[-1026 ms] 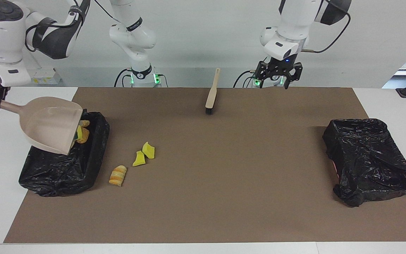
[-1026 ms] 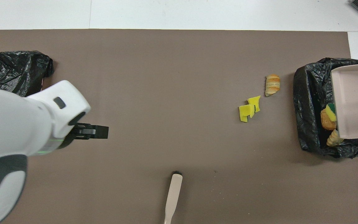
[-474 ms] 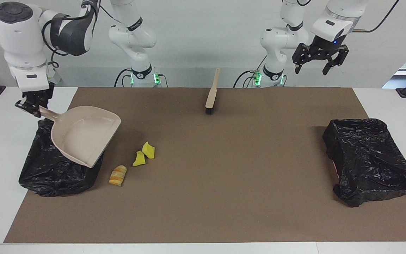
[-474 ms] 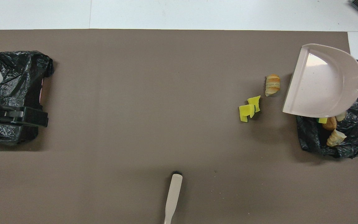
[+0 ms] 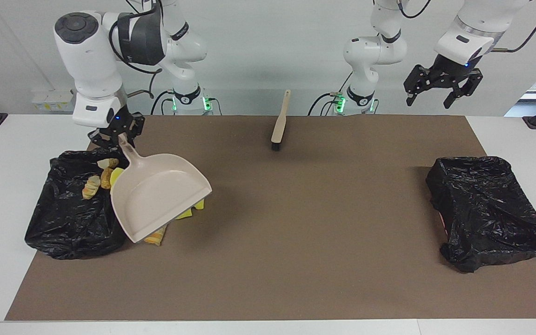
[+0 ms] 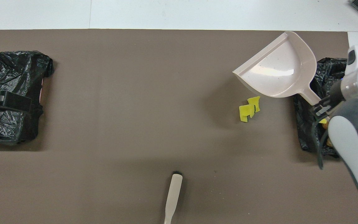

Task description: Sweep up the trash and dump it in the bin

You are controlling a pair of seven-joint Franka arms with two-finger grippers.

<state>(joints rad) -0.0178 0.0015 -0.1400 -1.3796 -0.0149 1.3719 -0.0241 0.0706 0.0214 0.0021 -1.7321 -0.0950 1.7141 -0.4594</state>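
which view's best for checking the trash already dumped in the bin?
Facing view: several chunks of dumped trash lie exposed inside the lined bin, beside the dustpan. In the overhead view the right arm covers most of the bin, showing only slivers of the trash.

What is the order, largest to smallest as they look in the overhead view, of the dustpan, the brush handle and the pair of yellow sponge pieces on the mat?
1. dustpan, though it is raised toward the camera, which enlarges it.
2. brush handle, partly cut off by the picture's edge.
3. yellow sponge pieces.
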